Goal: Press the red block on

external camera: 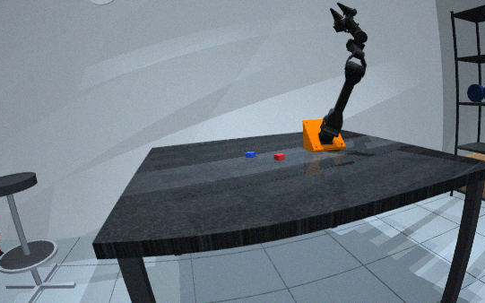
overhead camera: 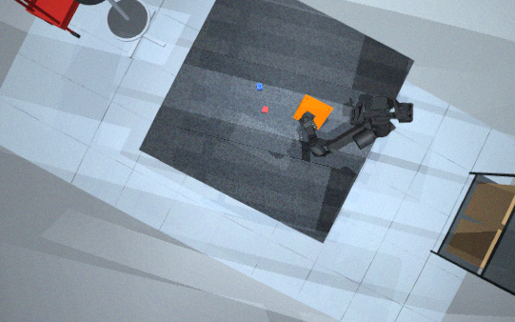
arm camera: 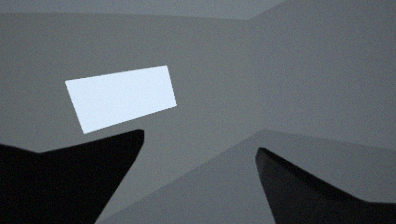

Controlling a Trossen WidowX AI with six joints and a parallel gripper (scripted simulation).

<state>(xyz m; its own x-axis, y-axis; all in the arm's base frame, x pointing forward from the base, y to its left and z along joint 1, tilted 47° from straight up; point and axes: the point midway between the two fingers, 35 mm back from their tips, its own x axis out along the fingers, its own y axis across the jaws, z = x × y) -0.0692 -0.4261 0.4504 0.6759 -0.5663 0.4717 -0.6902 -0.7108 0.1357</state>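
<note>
So we've got our jaws (overhead camera: 307,116) (external camera: 334,6) wide open with nothing in them, tipped up high over the worktop (overhead camera: 200,138) (external camera: 242,202). Seen from the top, our red block (overhead camera: 265,110) (external camera: 279,157) sits there, with the blue block (overhead camera: 259,87) (external camera: 250,154) near it, roughly at twelve o'clock, not touching.

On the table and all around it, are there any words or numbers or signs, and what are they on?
There are none that I can read.
The red block and blue block look too small to tell.
The orange bracket shows small dark dots, but no letters.
</note>
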